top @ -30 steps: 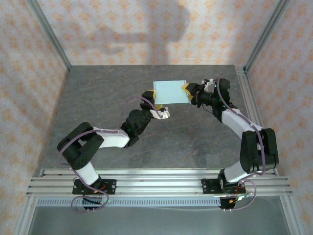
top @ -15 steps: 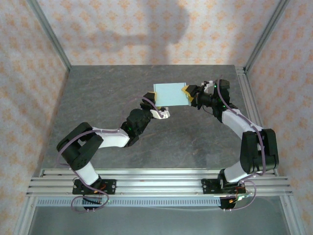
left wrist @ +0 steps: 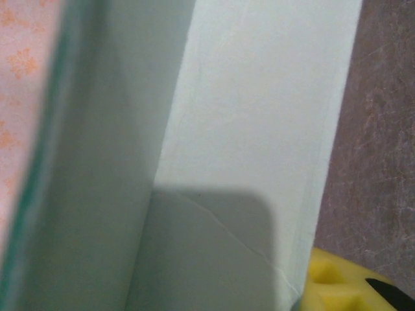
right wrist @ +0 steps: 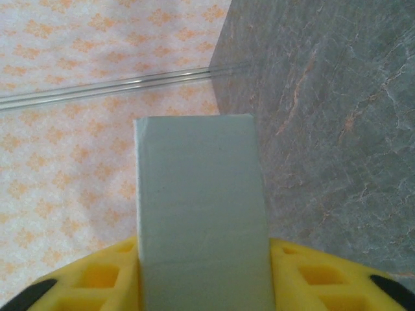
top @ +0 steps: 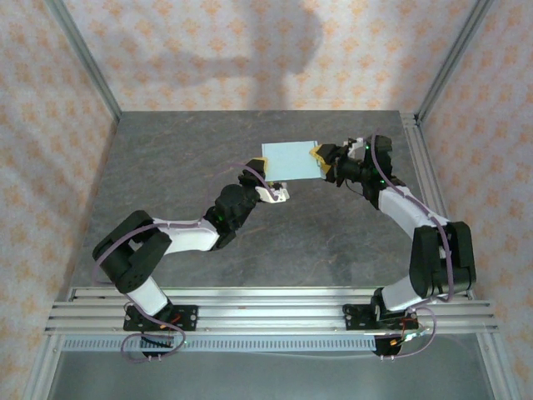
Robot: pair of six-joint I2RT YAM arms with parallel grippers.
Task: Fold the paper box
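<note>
1. Table: grey, stone-patterned top.
2. Paper box: pale mint-blue and flat, over the far middle of the table, between my two grippers.
3. Right gripper: clamped on the box's right edge. In my right wrist view the yellow fingers press against both faces.
4. Left gripper: at the box's near-left corner. One yellow finger lies beside the card, but I cannot tell whether this gripper has hold of it.
</note>
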